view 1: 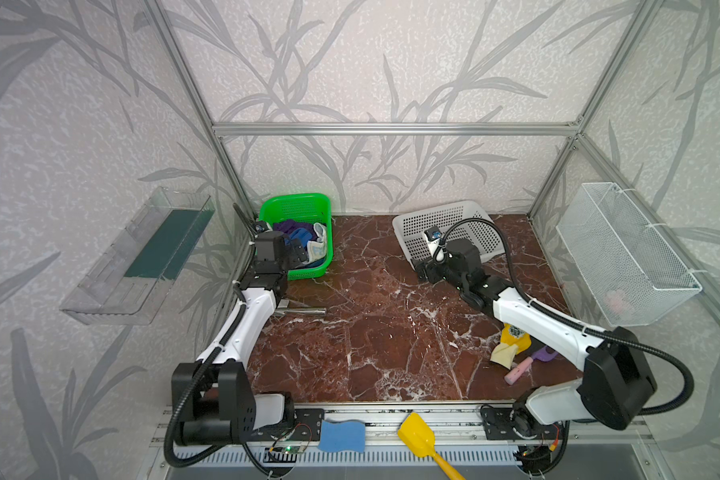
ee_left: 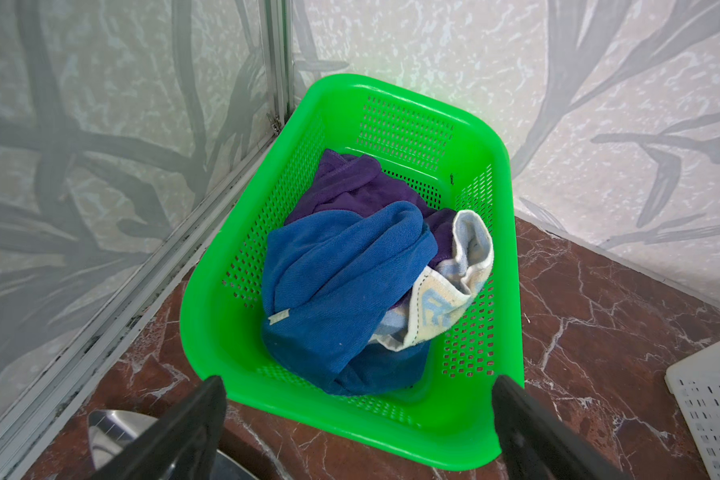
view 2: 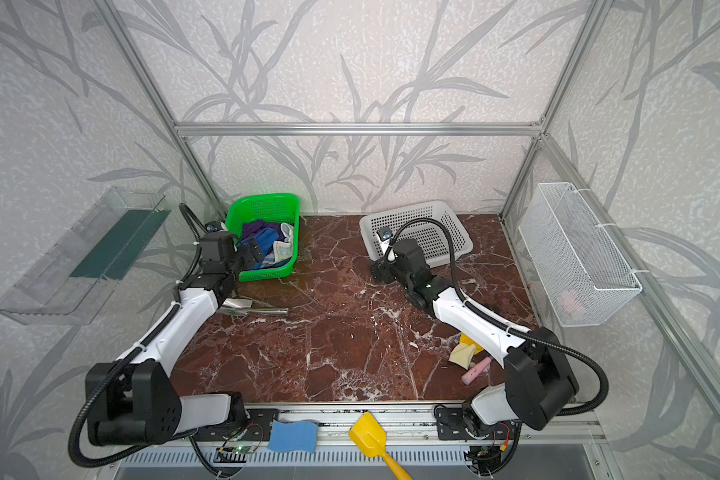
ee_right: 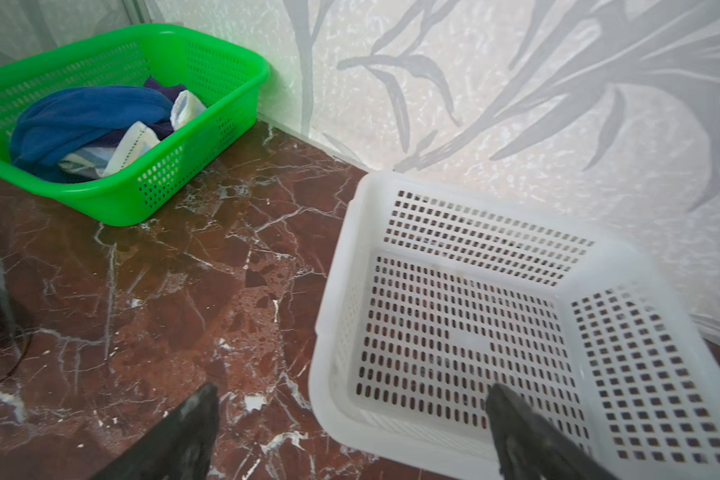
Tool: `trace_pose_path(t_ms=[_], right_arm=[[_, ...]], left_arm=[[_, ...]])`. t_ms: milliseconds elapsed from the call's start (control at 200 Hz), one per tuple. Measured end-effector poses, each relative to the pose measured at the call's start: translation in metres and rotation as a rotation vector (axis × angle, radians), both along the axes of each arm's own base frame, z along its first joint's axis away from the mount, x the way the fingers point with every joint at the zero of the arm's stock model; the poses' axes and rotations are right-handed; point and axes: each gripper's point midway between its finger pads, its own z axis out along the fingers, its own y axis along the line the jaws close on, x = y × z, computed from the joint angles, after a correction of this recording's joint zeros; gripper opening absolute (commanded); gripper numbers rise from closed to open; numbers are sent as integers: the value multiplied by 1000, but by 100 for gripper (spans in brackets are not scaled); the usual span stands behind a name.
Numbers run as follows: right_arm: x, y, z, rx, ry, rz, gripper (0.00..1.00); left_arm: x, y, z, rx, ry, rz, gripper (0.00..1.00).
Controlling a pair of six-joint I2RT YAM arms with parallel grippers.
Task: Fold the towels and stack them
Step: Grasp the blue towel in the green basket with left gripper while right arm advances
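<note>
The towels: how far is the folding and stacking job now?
Done: nothing; the blue towel, purple towel and cream lettered towel lie crumpled in the green basket. In hand: nothing; the open left gripper hovers at its rim, the open right gripper by the white basket. Left: fold and stack all three.

Bench (view 1: 391, 332): red-brown marble-patterned top with white veins.
Back left corner: green basket (view 1: 295, 198), standing flat, close against both walls.
Back right: white basket (view 1: 429, 222), set askew near the back wall.
Left edge: metal scoop (view 1: 304, 311), lying down, partly hidden by an arm.
Front right: yellow glove (view 1: 520, 343) with cream cuff; pink handle (view 1: 518, 370) just beside it; purple piece (view 1: 546, 354) at the handle's far end.
</note>
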Motion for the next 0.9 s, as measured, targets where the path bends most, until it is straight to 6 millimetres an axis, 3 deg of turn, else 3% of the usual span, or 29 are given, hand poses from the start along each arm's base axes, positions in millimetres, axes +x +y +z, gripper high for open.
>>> trace_pose_path(t_ms=[155, 315, 440, 570, 825, 900], right_arm=[[5, 33, -22, -6, 95, 49, 99], [2, 56, -40, -2, 157, 100, 99], [-2, 68, -45, 6, 180, 135, 99], [-4, 76, -52, 8, 200, 157, 99], [-6, 81, -61, 6, 224, 172, 99], [-7, 81, -62, 9, 228, 174, 99]], left_arm=[[28, -3, -17, -18, 103, 1, 94], [64, -1, -41, -17, 208, 11, 68], [92, 0, -61, -14, 285, 16, 63], [107, 2, -80, -9, 357, 21, 61], [117, 9, -96, 27, 450, 44, 30], [115, 10, -98, 34, 464, 51, 9]])
